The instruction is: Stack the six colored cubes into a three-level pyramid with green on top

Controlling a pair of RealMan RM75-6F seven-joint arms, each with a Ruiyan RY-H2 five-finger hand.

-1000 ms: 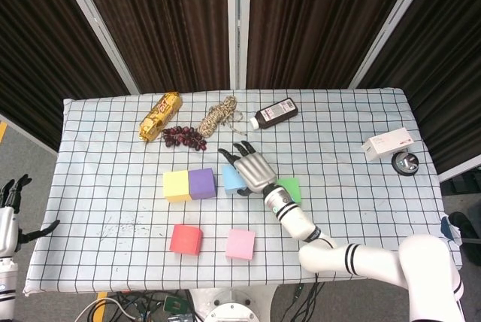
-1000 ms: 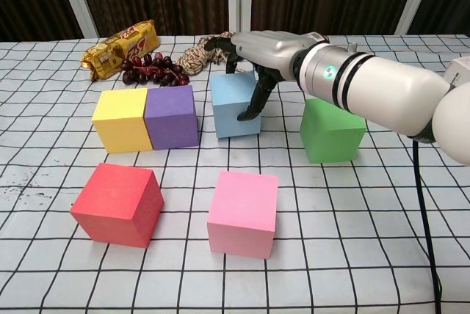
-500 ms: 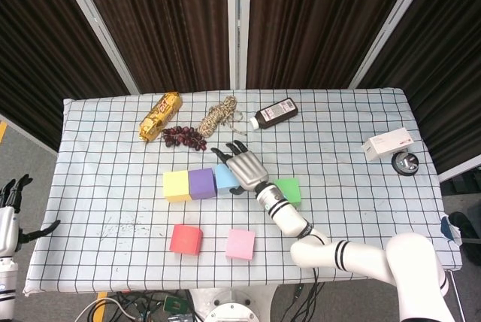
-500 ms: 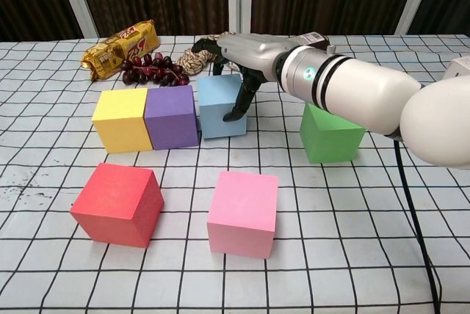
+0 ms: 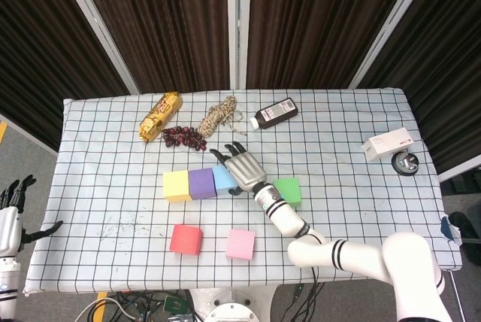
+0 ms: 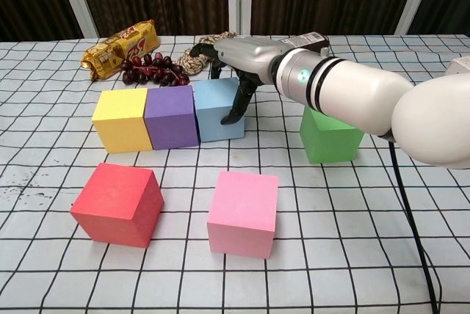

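Cubes first: yellow cube (image 6: 122,118), purple cube (image 6: 172,115) and blue cube (image 6: 217,110) stand in a row on the checked table (image 6: 59,270), yellow touching purple, and blue right up against purple or very nearly so; I cannot see a gap from the chest view. I read that row as the pyramid's bottom level, close to finished. The red cube (image 6: 117,202) and pink cube (image 6: 244,212) sit apart from each other in front of the row, and the green cube (image 6: 330,134) waits to the right, partly behind my forearm.

My right hand (image 6: 246,57) is draped over the blue cube's top right edge, with a thumb or finger (image 6: 236,105) running down its front face. It presses or cups the block, but I cannot tell whether it is truly clamped. My left hand (image 5: 9,213) hangs off the table's left edge with fingers spread, holding nothing.

These blocks look like matte foam, so I judge them light, slightly yielding and not slippery, but easy to nudge out of line. I would take each by two opposite side faces from above, gently, leaving the underside free to seat flat.

Behind the row lie a snack packet (image 5: 160,115), grapes (image 5: 184,136), a coil of rope (image 5: 219,115) and a dark bottle (image 5: 274,113).
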